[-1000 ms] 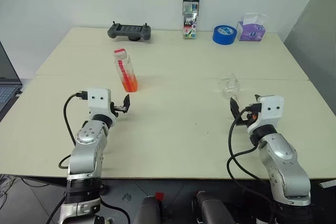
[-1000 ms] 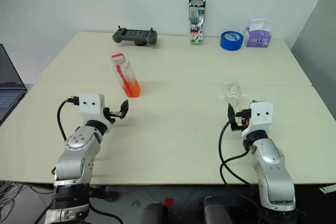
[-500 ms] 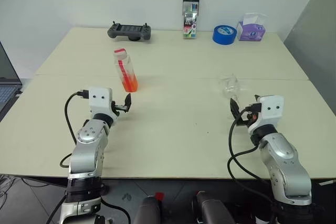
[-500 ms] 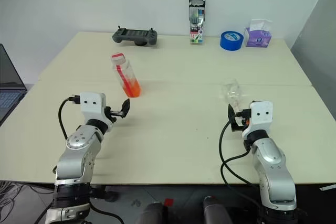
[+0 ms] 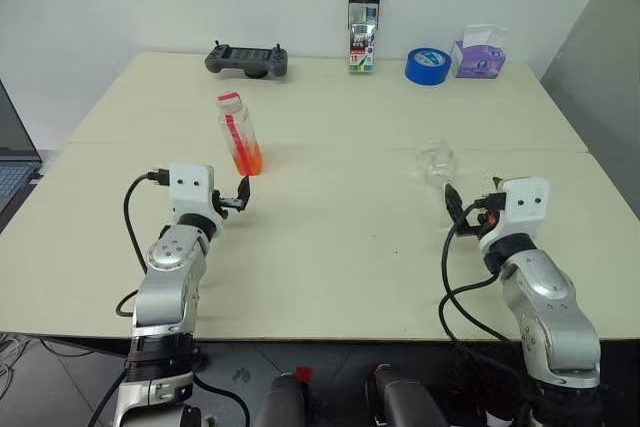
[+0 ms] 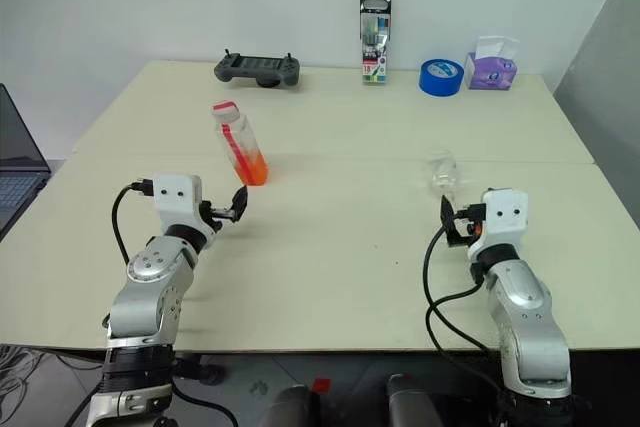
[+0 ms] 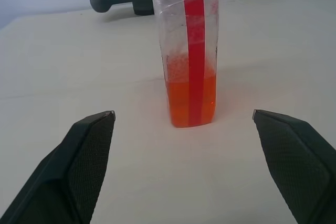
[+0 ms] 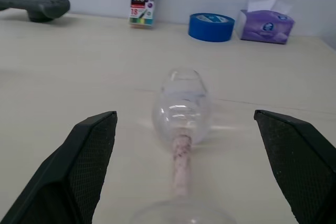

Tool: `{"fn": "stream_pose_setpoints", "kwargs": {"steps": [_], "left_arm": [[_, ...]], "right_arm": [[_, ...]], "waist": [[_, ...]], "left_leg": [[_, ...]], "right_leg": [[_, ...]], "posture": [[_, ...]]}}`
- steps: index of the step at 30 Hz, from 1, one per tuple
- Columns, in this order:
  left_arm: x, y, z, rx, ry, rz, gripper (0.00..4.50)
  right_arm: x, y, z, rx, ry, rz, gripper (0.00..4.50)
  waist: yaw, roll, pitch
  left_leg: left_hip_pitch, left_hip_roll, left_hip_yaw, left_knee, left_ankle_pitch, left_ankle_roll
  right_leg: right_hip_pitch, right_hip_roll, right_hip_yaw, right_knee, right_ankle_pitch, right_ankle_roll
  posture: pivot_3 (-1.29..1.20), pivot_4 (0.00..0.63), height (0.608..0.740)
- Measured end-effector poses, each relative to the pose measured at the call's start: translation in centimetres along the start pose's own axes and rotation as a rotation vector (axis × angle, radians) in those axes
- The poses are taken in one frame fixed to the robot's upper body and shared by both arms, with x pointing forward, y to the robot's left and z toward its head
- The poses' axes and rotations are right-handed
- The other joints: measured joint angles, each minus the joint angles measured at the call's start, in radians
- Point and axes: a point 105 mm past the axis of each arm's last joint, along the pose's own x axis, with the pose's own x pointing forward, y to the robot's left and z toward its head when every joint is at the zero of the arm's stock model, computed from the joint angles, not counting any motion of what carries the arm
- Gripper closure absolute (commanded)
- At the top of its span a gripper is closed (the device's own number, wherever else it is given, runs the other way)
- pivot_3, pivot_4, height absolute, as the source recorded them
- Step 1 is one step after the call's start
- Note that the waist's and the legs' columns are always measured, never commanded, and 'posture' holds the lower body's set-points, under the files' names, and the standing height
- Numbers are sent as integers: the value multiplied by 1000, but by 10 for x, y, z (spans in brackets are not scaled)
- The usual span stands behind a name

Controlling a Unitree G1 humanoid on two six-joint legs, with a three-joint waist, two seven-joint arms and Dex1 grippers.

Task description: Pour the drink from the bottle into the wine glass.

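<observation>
Bottle (image 5: pixel 239 135) stands upright left of centre just beyond the spread left gripper (image 5: pixel 241 194), so ease squarely around its lower body, while the spread right gripper (image 5: pixel 458 209) faces the wine glass (image 5: pixel 437 163).

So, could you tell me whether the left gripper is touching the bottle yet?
Apart. In the left wrist view the bottle stands beyond the open left gripper, with bare table between it and both fingertips.

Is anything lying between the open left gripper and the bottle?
No. The left wrist view shows bare table between the left gripper and the bottle; the left eye view shows the same short gap.
</observation>
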Motion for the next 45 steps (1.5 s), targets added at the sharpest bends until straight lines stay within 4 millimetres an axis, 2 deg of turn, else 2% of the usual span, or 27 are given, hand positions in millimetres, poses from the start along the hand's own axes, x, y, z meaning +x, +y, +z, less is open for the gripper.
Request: {"fn": "stream_pose_setpoints", "kwargs": {"steps": [3, 6, 8, 11, 16, 21, 32, 39, 45], "left_arm": [[4, -1, 6, 7, -13, -5, 0], [9, -4, 10, 14, -22, -20, 0], [11, -6, 8, 16, -15, -30, 0], [15, -7, 9, 16, -20, -35, 0], [22, -8, 19, 18, -49, -35, 0], [31, -8, 30, 23, -81, -35, 0], [54, -6, 45, 29, -127, -20, 0], [77, -7, 55, 18, -155, -25, 0], [84, -5, 44, 5, -134, -12, 0]], "right_arm": [[12, 22, 32, 37, -62, 233, 45], [10, 49, 56, 57, -72, 516, 45], [5, 62, 68, 43, -70, 668, 45], [6, 73, 76, 39, -75, 759, 45], [11, 79, 65, 58, -34, 779, 45], [12, 83, 62, 38, -44, 782, 45], [12, 77, 50, 57, -30, 734, 45], [14, 76, 51, 55, -34, 708, 45], [15, 74, 53, 49, -34, 683, 45]], "waist": [[-1, 0, 0], [0, 0, 0], [0, 0, 0], [0, 0, 0], [1, 0, 0], [1, 0, 0], [1, 0, 0], [1, -1, 0], [0, -1, 0]], "left_leg": [[0, 0, -1, 0, 0, 0], [0, 0, -2, 0, 0, 0], [-1, 0, -2, 0, 0, 0], [-1, 0, -2, 0, 0, 0], [-2, 0, -2, 0, 0, 0], [-2, 0, -2, 0, 0, 0], [-2, 0, -2, 0, 0, 0], [-2, -1, -2, 0, 0, 0], [-2, 0, -2, 0, 0, 0]], "right_leg": [[0, 3, -1, 0, 0, 0], [1, 3, -2, 0, 0, -1], [1, 3, -2, 0, 0, -1], [1, 3, -2, 0, 0, 0], [0, 3, -2, 0, 3, -5], [0, 3, -2, 0, 3, -5], [0, 3, -2, 0, 3, -5], [0, 3, -3, 0, 3, -5], [-1, 3, -3, 0, 3, -5]], "posture": [[0, 150, 740], [0, 150, 740], [0, 150, 740], [0, 150, 740], [0, 150, 740], [0, 150, 740], [0, 150, 740], [0, 150, 740], [0, 150, 740]]}}
